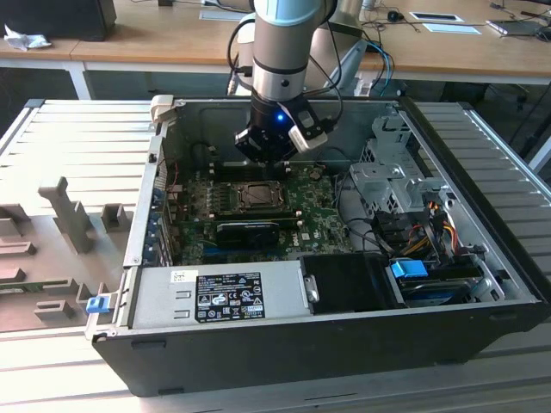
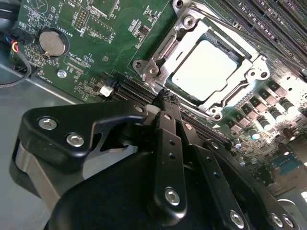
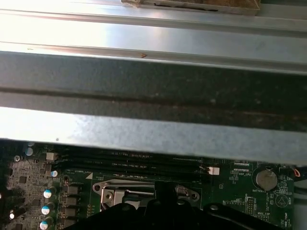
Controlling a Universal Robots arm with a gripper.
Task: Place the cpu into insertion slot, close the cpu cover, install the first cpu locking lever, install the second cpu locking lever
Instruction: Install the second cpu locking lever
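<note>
Inside the open computer case (image 1: 482, 284), the gripper (image 2: 167, 98) hangs with fingers pressed together and empty, tips at the socket's back edge. The cpu (image 2: 204, 67) lies seated in the insertion slot (image 2: 189, 24), the cpu cover (image 2: 165, 50) apparently down around it.

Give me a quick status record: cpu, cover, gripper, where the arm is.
cpu: seated in the insertion slot, pale face showing
cpu cover: down around the cpu, framing it
gripper: fingers together, holding nothing, tips at the socket's edge
arm: inside the open computer case, above the motherboard
</note>
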